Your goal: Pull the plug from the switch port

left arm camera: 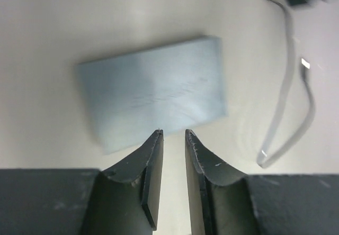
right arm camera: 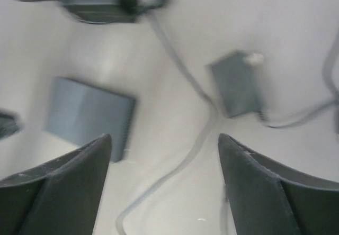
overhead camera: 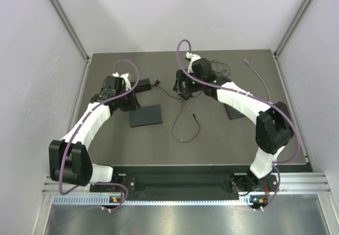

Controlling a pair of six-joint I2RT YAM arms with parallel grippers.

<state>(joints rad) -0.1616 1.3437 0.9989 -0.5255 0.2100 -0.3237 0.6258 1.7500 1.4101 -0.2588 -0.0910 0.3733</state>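
Note:
The switch, a flat dark box [overhead camera: 146,116], lies left of centre; it shows pale grey in the left wrist view [left arm camera: 153,100] and the right wrist view [right arm camera: 87,116]. A thin dark cable [overhead camera: 177,124] runs from a small black box [overhead camera: 144,86] and loops on the table. Its plug end [overhead camera: 197,116] lies loose, apart from the switch, and also shows in the left wrist view [left arm camera: 304,63]. My left gripper [overhead camera: 131,102] [left arm camera: 174,134] hovers over the switch's near edge, nearly shut on nothing. My right gripper [overhead camera: 183,90] [right arm camera: 164,139] is wide open above the cable [right arm camera: 190,87].
A second flat dark box [overhead camera: 233,111] lies under my right forearm. A grey cable [overhead camera: 259,76] lies at the back right. A small dark block [right arm camera: 238,84] sits beside the cable in the right wrist view. Walls enclose the table on three sides.

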